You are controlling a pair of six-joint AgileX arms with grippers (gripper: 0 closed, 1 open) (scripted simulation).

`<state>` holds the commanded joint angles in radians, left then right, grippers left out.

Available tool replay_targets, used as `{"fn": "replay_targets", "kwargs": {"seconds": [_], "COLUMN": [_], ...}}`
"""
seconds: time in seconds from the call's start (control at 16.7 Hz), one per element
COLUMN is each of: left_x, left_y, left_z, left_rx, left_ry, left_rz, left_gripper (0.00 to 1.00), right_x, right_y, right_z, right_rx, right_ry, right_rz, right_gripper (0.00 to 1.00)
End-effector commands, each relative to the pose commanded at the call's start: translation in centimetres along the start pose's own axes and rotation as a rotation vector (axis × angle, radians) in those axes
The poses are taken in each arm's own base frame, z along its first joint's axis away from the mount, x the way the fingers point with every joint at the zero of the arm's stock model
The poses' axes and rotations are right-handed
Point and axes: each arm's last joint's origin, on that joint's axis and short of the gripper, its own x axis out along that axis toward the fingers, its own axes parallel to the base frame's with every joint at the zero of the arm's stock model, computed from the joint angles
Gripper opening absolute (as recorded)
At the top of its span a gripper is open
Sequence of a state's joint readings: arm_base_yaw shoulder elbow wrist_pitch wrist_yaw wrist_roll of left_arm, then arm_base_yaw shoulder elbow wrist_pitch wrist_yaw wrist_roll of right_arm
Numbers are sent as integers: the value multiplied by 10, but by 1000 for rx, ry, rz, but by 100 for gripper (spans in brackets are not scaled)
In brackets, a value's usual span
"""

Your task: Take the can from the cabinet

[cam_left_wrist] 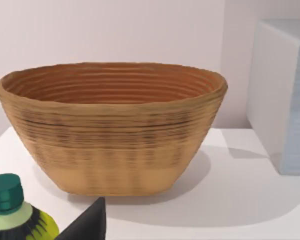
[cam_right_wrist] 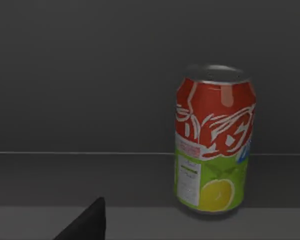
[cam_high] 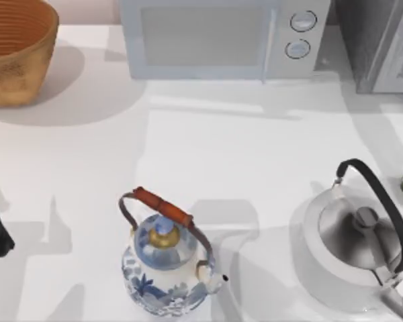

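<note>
the can (cam_right_wrist: 214,145) stands upright on the cabinet (cam_right_wrist: 90,100) shelf, straight ahead of your right gripper (cam_right_wrist: 85,225) and off to one side of its line, so its long axis runs vertical and your fingers must close across its sides. only one dark fingertip shows at the frame's edge, so you cannot tell whether the jaws are apart or together. this arm looks the nearer one by far. your left gripper (cam_left_wrist: 87,225) sits idle facing the basket (cam_left_wrist: 112,127), with a bottle (cam_left_wrist: 12,212) just beside it.
</note>
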<state>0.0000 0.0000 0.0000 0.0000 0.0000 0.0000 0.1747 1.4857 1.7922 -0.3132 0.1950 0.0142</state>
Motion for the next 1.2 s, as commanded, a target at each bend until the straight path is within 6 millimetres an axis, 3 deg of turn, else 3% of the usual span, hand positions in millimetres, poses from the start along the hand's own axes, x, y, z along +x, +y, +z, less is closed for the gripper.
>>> {"fn": "replay_targets", "kwargs": {"seconds": [0.18,0.54,1.02,1.2], "left_x": [0,0,0,0], "left_y": [0,0,0,0], "left_z": [0,0,0,0], "left_rx": [0,0,0,0], "left_ry": [0,0,0,0], "left_rz": [0,0,0,0], "left_gripper": [100,100,100,100], "right_x": [28,33,82,91], "right_y": [4,5,4,4], "right_z": [-10,-11,-9,-10], "right_rx": [0,0,1,1], "right_ry": [-11,-10,-13,-13], "right_rz": [-1,1,-1,-1], "right_gripper": [100,100,100,100]}}
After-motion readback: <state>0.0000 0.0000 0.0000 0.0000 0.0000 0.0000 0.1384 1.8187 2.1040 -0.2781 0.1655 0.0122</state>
